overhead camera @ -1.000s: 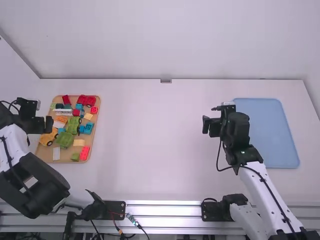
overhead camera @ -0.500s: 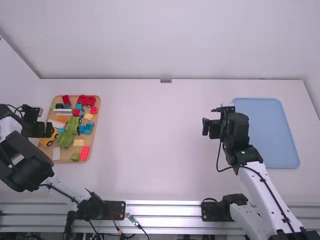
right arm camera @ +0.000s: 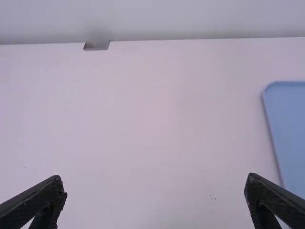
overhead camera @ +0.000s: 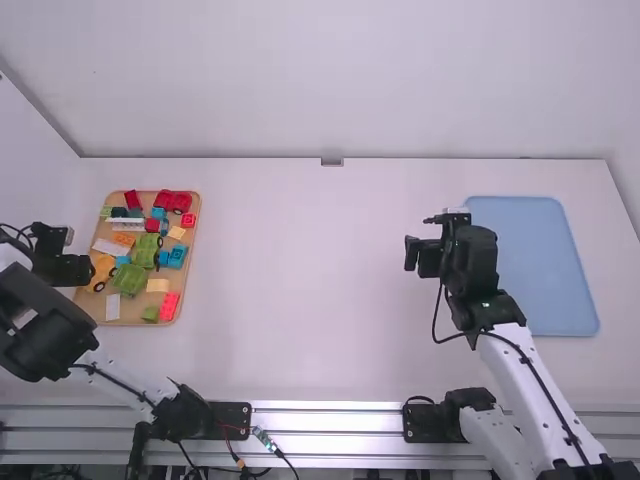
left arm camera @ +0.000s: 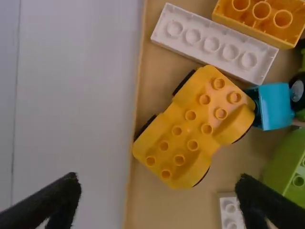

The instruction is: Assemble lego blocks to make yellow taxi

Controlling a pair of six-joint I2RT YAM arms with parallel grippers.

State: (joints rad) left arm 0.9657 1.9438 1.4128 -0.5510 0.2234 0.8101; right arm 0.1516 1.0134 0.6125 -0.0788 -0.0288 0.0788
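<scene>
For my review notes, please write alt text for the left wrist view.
A yellow wheeled base lies on a tan tray beside a long white brick, with the left end effector open above.

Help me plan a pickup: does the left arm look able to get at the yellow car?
Probably yes: the jaws hang open near the yellow car, its top uncovered; a long white block crowds one end.

A white table bears a blue tray and seemingly wooden tray
</scene>
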